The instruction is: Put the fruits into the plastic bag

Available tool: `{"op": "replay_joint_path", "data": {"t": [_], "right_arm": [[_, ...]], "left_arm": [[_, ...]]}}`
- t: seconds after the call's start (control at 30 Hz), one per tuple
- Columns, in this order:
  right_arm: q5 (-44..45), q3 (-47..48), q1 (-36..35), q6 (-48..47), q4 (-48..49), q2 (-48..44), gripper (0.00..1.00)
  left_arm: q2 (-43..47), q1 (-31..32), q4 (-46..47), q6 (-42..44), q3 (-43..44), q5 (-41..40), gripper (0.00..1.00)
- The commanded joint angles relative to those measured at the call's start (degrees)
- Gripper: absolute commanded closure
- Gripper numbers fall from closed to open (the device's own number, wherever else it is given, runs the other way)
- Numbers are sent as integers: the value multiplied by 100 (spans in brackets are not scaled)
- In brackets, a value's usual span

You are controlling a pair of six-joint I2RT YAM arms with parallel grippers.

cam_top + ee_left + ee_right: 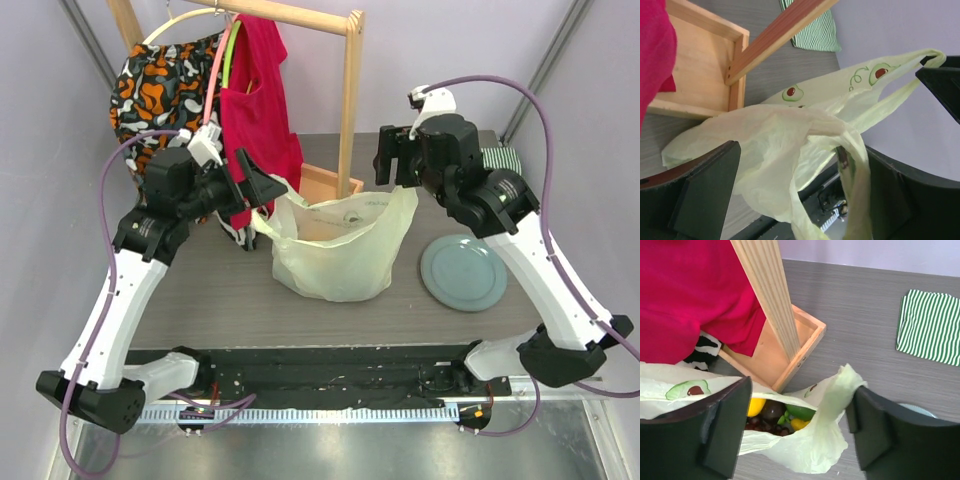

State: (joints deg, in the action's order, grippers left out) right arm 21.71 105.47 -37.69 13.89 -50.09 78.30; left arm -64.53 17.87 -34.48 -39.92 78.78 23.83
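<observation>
Limp, slippery plastic bag (335, 260), fruits (790, 412) weighing its bottom: pinch handles (842, 385) at 9 and 3 o'clock; left gripper (805, 195), right gripper (800, 432) both spread

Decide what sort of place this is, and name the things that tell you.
Most likely a robot test bench staged as a home corner: two arms bolted to a grey table between plain walls, with props: a wooden clothes rack, a plastic bag and a grey plate.
</observation>
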Motion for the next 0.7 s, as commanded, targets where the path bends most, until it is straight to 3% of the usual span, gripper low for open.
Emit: {"op": "replay_joint_path", "data": {"t": [0.0, 0.47, 0.67], "right_arm": [[-62, -193, 25, -220, 465, -394, 13], [474, -1124, 25, 26, 140, -1502, 8], [290, -1476, 16, 324, -316, -1608, 4]], "left_arm": [[371, -29, 424, 336, -82, -440, 0], [951, -29, 434, 441, -372, -1934, 0], [1136, -29, 372, 433, -565, -2076, 0]]}}
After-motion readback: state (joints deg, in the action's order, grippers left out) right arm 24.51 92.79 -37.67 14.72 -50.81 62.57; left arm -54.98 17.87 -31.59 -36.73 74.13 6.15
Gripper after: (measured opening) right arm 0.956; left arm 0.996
